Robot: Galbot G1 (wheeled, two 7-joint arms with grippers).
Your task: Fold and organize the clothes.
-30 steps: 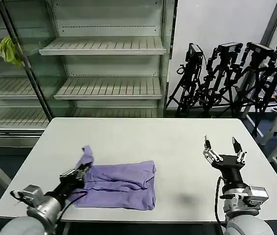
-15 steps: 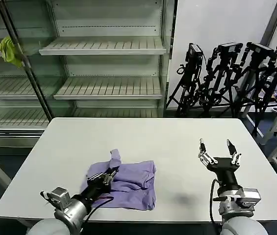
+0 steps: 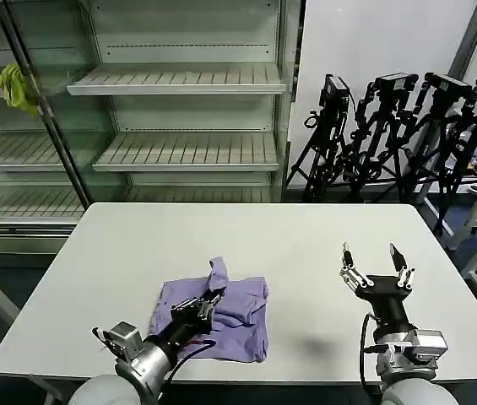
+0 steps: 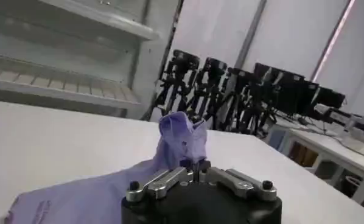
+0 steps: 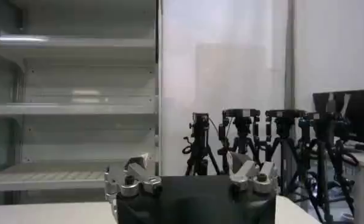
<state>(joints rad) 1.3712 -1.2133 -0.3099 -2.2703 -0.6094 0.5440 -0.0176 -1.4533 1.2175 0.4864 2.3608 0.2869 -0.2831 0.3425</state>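
The lavender T-shirt (image 3: 230,316) lies partly folded on the white table (image 3: 246,236), left of centre near the front edge. My left gripper (image 3: 210,299) is shut on a fold of the shirt and holds it lifted over the middle of the garment, so a peak of cloth (image 3: 218,272) stands up. In the left wrist view the pinched cloth (image 4: 181,139) rises just past the closed left gripper (image 4: 198,164). My right gripper (image 3: 375,263) hovers open above the table's right side, well away from the shirt, with nothing between its fingers (image 5: 133,172).
Metal shelving (image 3: 179,84) stands behind the table, with a yellow-green cloth (image 3: 16,88) at its far left. A row of black camera tripods (image 3: 407,135) fills the back right. Bare tabletop lies between the shirt and the right gripper.
My left gripper has carried the pinched edge of the shirt rightward over the garment, folding the left side in. The right gripper has drifted slightly left and lower, still open.
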